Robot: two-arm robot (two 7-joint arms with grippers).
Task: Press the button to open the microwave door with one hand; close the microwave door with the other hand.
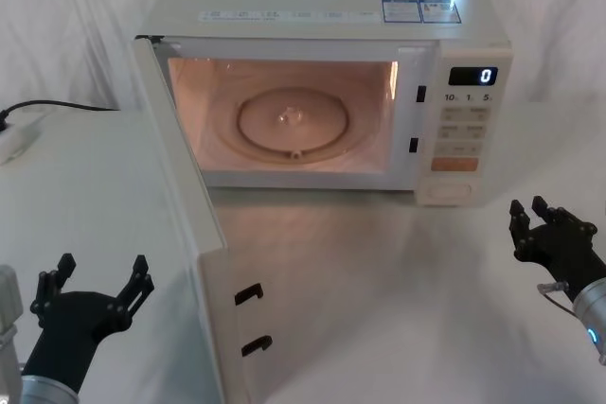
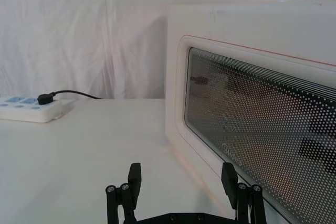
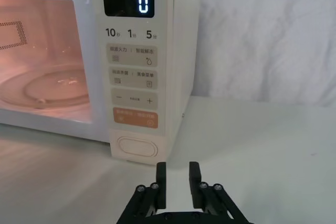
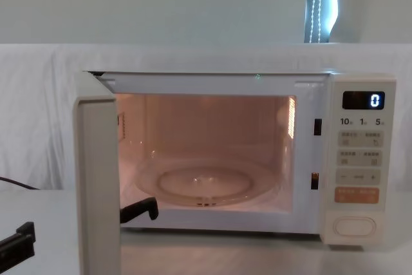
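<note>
Microwave door (image 1: pixel 185 234) swung open between left hand (image 1: pixel 99 283) and cavity.

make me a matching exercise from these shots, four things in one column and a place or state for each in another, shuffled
Things:
1. microwave door
2. button
3. left gripper
4. right gripper

Places or states:
A. open, on the outer side of the swung-out panel
B. swung wide open toward the robot
C. unpressed, at the bottom of the control panel, below the orange key
D. fingers close together, low over the table in front of the control panel

Pairs: 1-B, 2-C, 3-A, 4-D
</note>
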